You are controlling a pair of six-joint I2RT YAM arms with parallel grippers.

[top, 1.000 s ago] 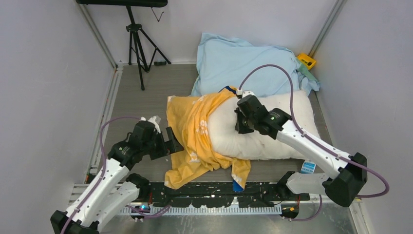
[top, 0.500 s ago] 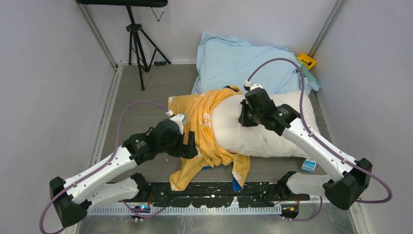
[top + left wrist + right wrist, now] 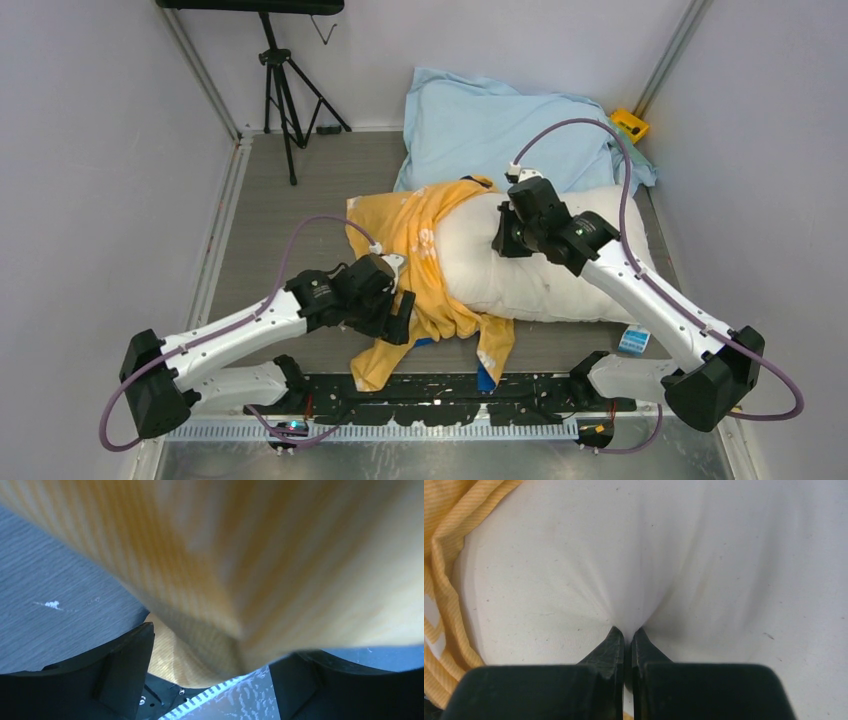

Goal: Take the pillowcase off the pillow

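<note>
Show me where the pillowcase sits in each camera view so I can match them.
Top external: pillowcase bunched over the left end of the pillow, centre-left.
Left wrist: fills the upper frame, blurred.
Right wrist: left edge only.
Landmark: the pillow, in top and right wrist views.

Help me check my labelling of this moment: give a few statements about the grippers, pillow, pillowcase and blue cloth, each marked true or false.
1. The right gripper is shut, pinching the pillow. True.
2. The left gripper is open, with pillowcase fabric between its jaws. True.
3. The pillowcase covers the whole pillow. False: it covers only the left end; the rest is bare.
4. The blue cloth lies by the arms' bases. False: it lies at the far end, behind the pillow.
</note>
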